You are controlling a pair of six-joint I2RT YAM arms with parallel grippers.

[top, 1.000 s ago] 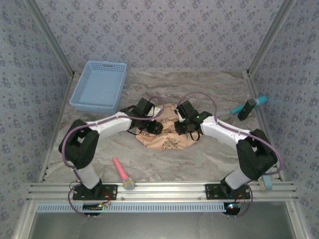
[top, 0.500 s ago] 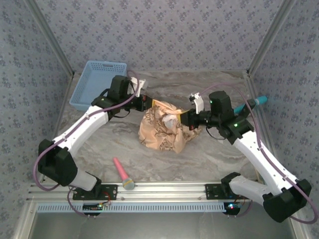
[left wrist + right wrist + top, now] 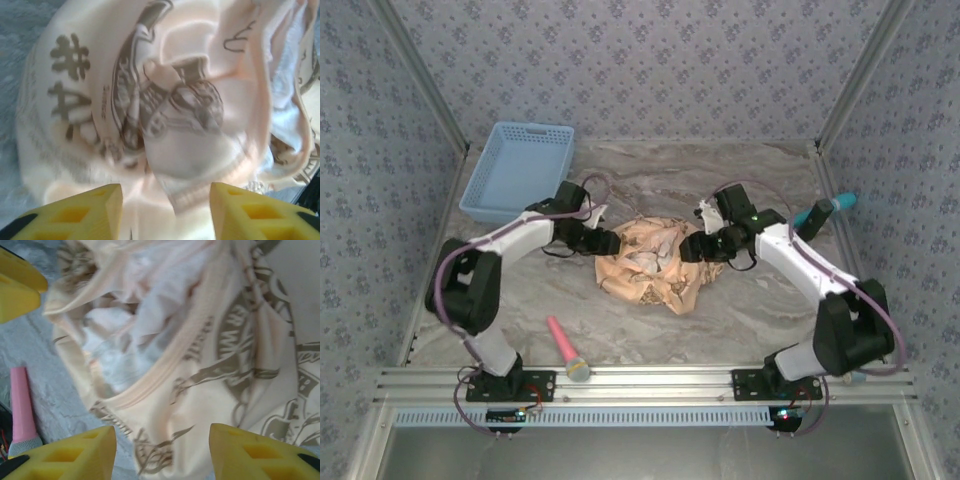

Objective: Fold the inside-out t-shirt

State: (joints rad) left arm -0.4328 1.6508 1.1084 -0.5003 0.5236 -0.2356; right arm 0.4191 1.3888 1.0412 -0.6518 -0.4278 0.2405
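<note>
A marbled table [image 3: 750,310] sits within floral walls [image 3: 650,60]; left tool [image 3: 164,187], right tool [image 3: 161,428] gape empty.

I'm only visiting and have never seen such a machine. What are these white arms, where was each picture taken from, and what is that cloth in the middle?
They are two robot arms bolted at the near edge of a marbled table. The wide picture comes from a camera above and behind them. Each close-up comes from a camera on a wrist: the yellow blocks at its bottom are the tips of the left pincer and the right pincer. Both stand open, one either side of a crumpled peach t-shirt with brown prints, and neither holds it. Also on the table lie a blue basket, a pink-handled tool and a teal tool.
</note>
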